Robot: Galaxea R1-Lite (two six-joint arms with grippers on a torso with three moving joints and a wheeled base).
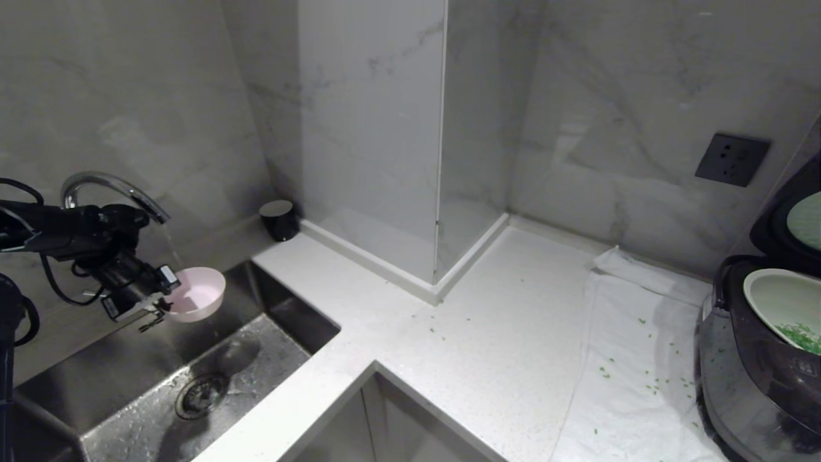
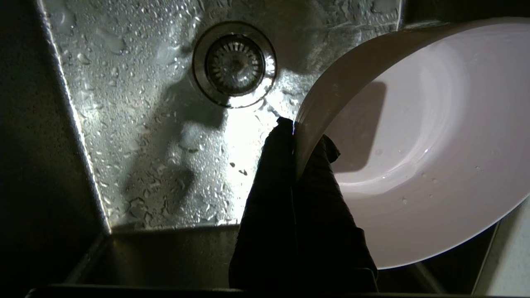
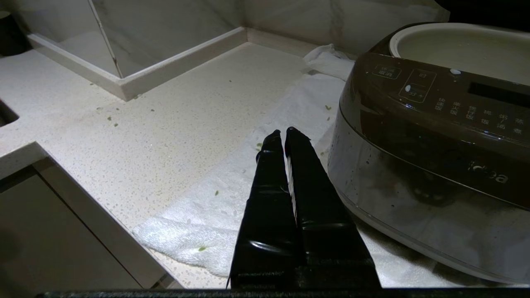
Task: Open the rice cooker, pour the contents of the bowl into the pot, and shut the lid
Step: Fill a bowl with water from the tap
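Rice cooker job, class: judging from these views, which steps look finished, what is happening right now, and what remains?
Done: the rice cooker stands open, lid up, and green bits lie in the pot; some are scattered on the towel. In hand: the left gripper holds the emptied bowl by its rim over the sink, under the faucet. Left: closing the lid. The right gripper waits shut beside the cooker.
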